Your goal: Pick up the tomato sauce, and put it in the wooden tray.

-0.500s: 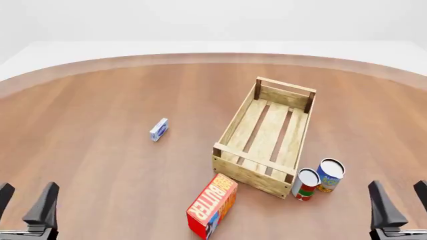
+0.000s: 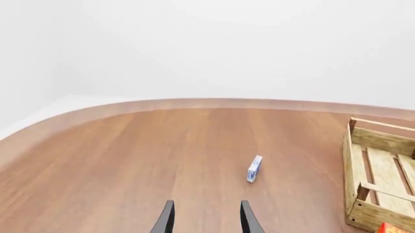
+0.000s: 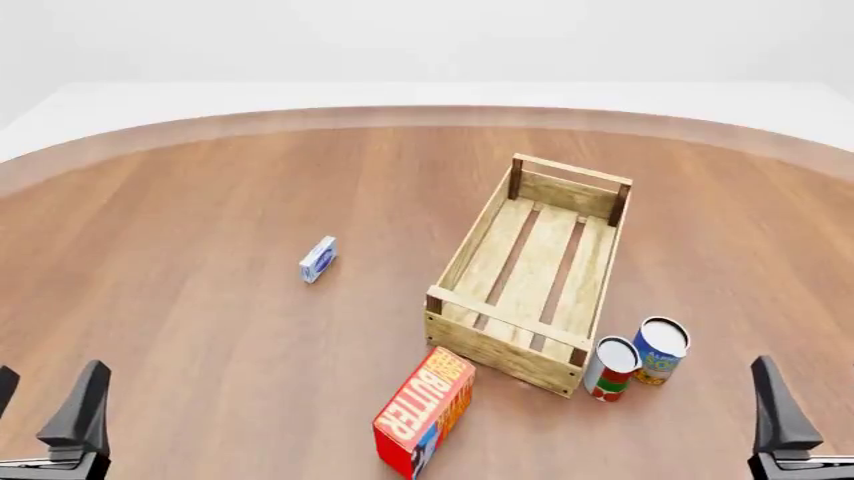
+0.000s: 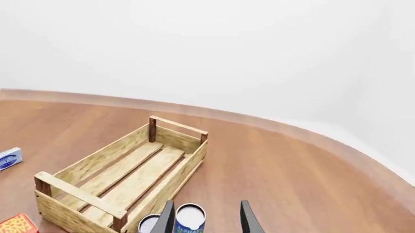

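1. The sauce (image 3: pixel 613 368) stands upright on the table (image 3: pixel 200 300), just off the near right corner of the tray (image 3: pixel 534 270), close to it though contact cannot be read. Nothing holds it.
2. A blue can (image 3: pixel 659 350) stands right beside the sauce, on the side away from the tray and slightly farther back; the two look nearly touching.
3. A butter box (image 3: pixel 423 410) sits near the tray's near left corner, and a small blue carton (image 3: pixel 316 260) lies well apart to the left. The tray holds nothing.
4. The right gripper (image 4: pixel 204 218) has its fingers spread and empty. In its wrist view the blue can's lid sits between the fingers, with the sauce lid (image 4: pixel 150 223) just outside one of them.
5. The left gripper (image 2: pixel 204 221) is also spread and empty, looking toward the carton, far from the sauce.
6. Compared with half a second ago, both grippers sit nearer the frame edge in the front view; one right finger has left the picture. The objects have not moved.
7. This looks like the very start: the reach has not begun, with no approach to the sauce yet. The right arm is the nearer one, and the blue can crowds the grasp.
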Controlling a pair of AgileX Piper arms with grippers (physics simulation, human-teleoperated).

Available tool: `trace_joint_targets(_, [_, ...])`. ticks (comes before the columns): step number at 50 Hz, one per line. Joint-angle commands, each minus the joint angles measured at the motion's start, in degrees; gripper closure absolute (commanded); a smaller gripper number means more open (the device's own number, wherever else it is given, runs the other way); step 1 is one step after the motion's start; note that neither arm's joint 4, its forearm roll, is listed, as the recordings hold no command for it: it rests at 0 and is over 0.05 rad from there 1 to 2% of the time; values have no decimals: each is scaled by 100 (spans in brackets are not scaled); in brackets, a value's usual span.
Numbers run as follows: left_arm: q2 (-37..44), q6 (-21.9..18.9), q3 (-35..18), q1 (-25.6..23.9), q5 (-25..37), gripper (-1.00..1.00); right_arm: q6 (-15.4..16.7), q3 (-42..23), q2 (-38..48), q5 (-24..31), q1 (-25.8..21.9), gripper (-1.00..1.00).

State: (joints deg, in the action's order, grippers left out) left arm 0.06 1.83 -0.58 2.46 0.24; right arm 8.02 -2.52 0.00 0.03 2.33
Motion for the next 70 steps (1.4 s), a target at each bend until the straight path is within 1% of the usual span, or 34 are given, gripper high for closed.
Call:
trace_joint_targets(1, [-5, -10, 23, 25, -63, -100, 134, -6, 0, -10, 14, -100])
trace_joint_targets(10, [-5, -25, 35, 37, -83, -100, 155, 40, 0, -47, 14, -100])
trace_joint_targets(17, [-5, -159, 56, 89, -91, -100, 192, 76, 0, -40, -36, -100])
trace_joint_targets(44, [5, -166, 57, 172, 0, -100, 132, 186, 0, -20, -78, -100])
trace_joint_targets(57, [8, -171, 57, 198, -11, -100, 163, 187, 0, 22, -104, -100])
trace_joint_targets(59, [6, -166, 57, 203, -2, -100, 129, 209, 0, 103, -98, -100])
trace_joint_targets(60, [2, -163, 57, 202, 9, -100, 54, 188, 0, 303, -127, -100])
trace_joint_targets(65, [1, -122, 54, 207, 37, -100, 43, 191, 0, 441, -190, -100])
trace_joint_targets(70, [2, -84, 46, 202, 52, -100, -46, 246, 0, 639, -303, -100])
